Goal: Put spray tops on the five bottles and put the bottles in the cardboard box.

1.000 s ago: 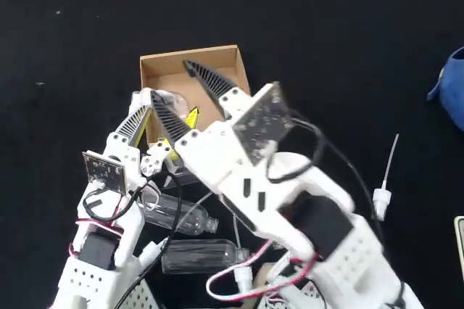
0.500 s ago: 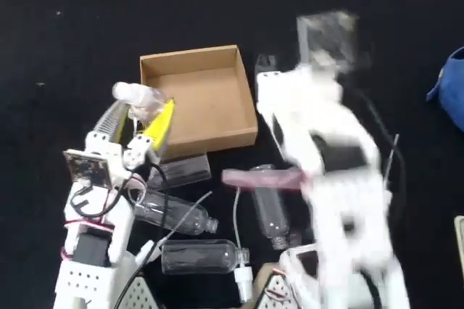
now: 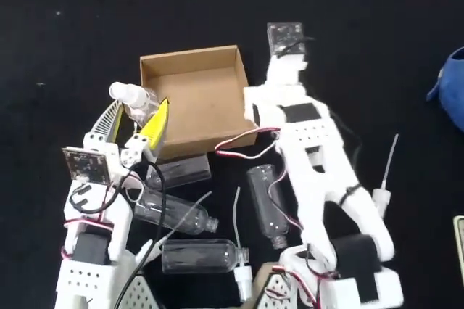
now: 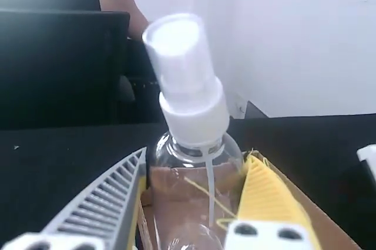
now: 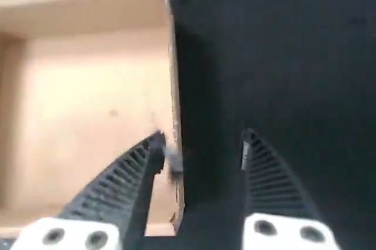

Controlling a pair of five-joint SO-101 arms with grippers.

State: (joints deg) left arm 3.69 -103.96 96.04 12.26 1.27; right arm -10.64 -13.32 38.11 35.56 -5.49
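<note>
1. Found cardboard box point(image 3: 196, 99) open-topped, upper centre of high view.
2. Found right gripper point(image 5: 202, 144) released, straddling box's right wall.
3. Found left gripper point(image 3: 139, 106) grasping capped bottle point(image 3: 143, 108) at box's left edge.
4. Noted four more bottles point(image 3: 267, 204) lying lower centre.
5. Noted loose spray top point(image 3: 382, 194) far right.

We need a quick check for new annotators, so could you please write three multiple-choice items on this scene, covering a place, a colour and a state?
1. Where is the capped bottle? A in the right gripper; B in the left gripper; C in a person's hand.
2. What colour is one of the left gripper's fingers? A red; B green; C yellow.
3. How is the right gripper? A open; B shut on a bottle; C shut on a spray top.
Key: B, its fingers flank the bottle; C, seen in the left wrist view; A, its fingers stand apart, nothing between.
</note>
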